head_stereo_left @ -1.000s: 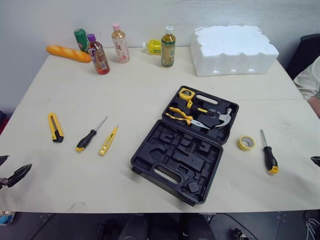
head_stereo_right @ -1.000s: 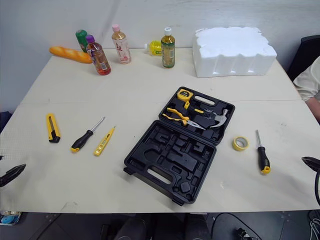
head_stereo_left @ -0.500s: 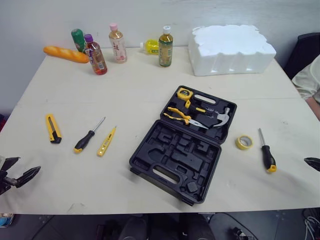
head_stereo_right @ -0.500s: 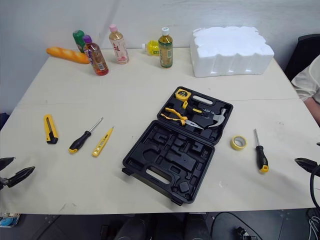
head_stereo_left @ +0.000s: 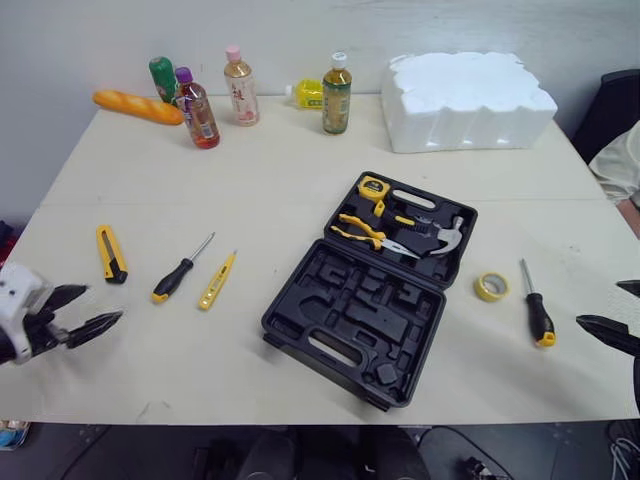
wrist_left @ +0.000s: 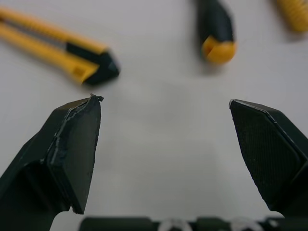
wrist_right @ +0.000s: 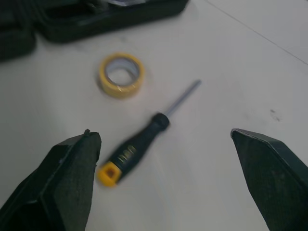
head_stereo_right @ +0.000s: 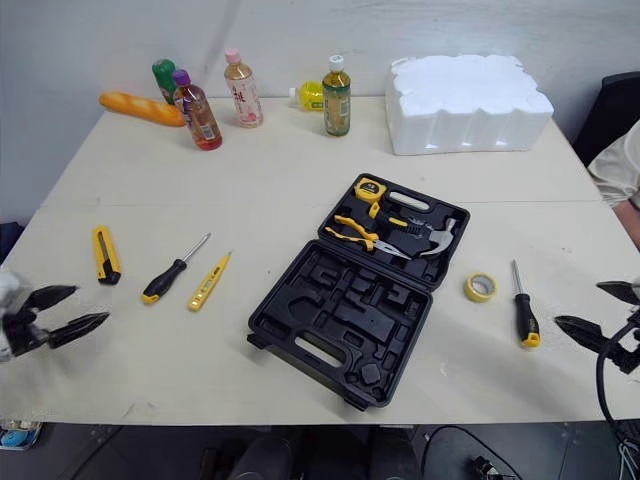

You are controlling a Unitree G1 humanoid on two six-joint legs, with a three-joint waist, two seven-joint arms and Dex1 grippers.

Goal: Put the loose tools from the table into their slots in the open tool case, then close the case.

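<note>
The black tool case (head_stereo_left: 345, 325) lies open mid-table; its far half holds pliers (head_stereo_left: 365, 234), a hammer (head_stereo_left: 445, 238) and a tape measure (head_stereo_left: 374, 187), and the near half's slots are bare. Left of it lie a yellow utility knife (head_stereo_left: 110, 254), a black-handled screwdriver (head_stereo_left: 180, 270) and a yellow tester pen (head_stereo_left: 216, 281). To its right sit a yellow tape roll (head_stereo_left: 490, 287) and a second screwdriver (head_stereo_left: 537, 308). My left gripper (head_stereo_left: 100, 304) hovers open just short of the knife (wrist_left: 62, 53). My right gripper (head_stereo_left: 600, 304) is open near the second screwdriver (wrist_right: 139, 147) and the tape roll (wrist_right: 121, 75).
Several bottles (head_stereo_left: 240, 85) and a bread loaf (head_stereo_left: 137, 107) stand along the table's far edge. A white foam block (head_stereo_left: 468, 98) sits at the back right. A person's sleeve (head_stereo_left: 625, 160) shows at the right edge.
Both grippers have come in over the table: the left toward the utility knife, the right toward the screwdriver by the tape roll. The tools and case have not moved.
</note>
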